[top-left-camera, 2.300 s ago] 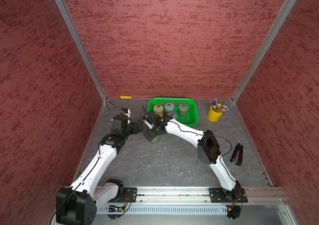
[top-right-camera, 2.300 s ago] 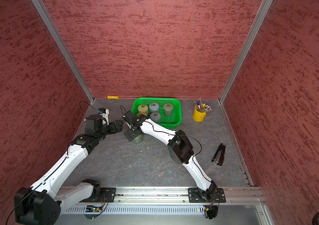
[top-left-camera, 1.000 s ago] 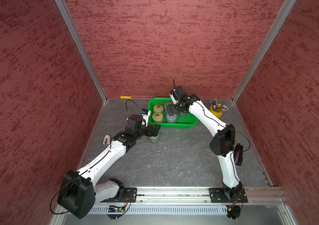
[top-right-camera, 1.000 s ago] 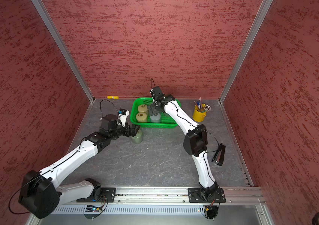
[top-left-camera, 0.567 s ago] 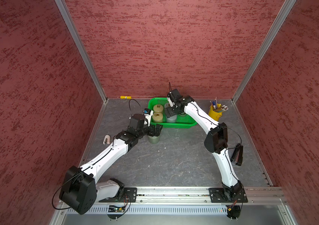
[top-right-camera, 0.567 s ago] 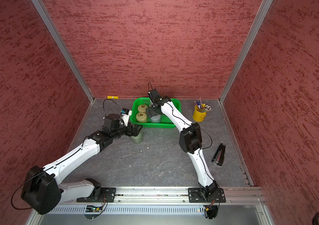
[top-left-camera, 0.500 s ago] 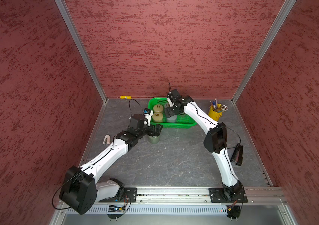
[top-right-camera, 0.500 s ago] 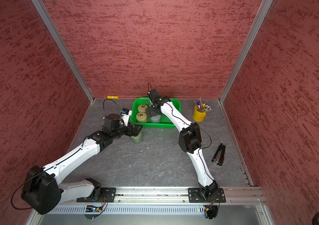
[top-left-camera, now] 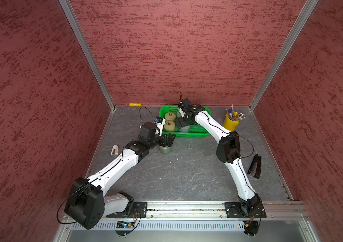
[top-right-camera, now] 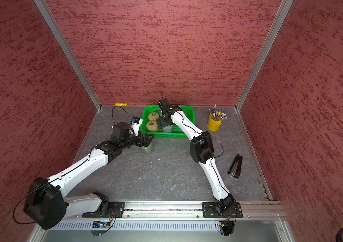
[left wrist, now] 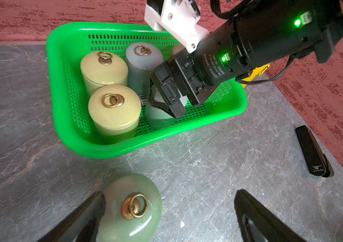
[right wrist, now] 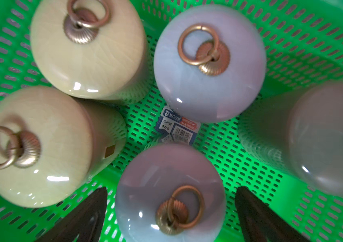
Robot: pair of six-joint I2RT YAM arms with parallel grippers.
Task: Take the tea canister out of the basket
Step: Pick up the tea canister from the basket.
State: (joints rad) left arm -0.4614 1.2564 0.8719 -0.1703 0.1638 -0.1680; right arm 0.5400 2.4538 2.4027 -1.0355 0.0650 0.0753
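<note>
The green basket (top-left-camera: 189, 135) (top-right-camera: 166, 135) stands at the back of the table with several lidded tea canisters in it. My right gripper (top-left-camera: 182, 123) (right wrist: 170, 189) reaches down into it, open, its fingers on either side of a pale blue canister (right wrist: 156, 167) (left wrist: 158, 119) without gripping it. A green canister (top-left-camera: 165, 149) (left wrist: 130, 209) stands on the table just in front of the basket. My left gripper (top-left-camera: 170, 140) (left wrist: 169, 194) hovers over it, open, with one finger close beside its lid.
Also in the basket (right wrist: 250, 167) are two cream canisters (right wrist: 86, 54) (right wrist: 40, 150), a second pale blue one (right wrist: 208, 67), a grey one (right wrist: 323, 136) and a sticker (right wrist: 176, 125). A yellow pencil bucket (top-left-camera: 230, 123) stands to the right, and a black stapler (top-left-camera: 254, 166) lies further forward.
My right gripper left the green canister on the table, swung to the basket and lowered around the pale blue canister. My left gripper moved in over the green canister.
</note>
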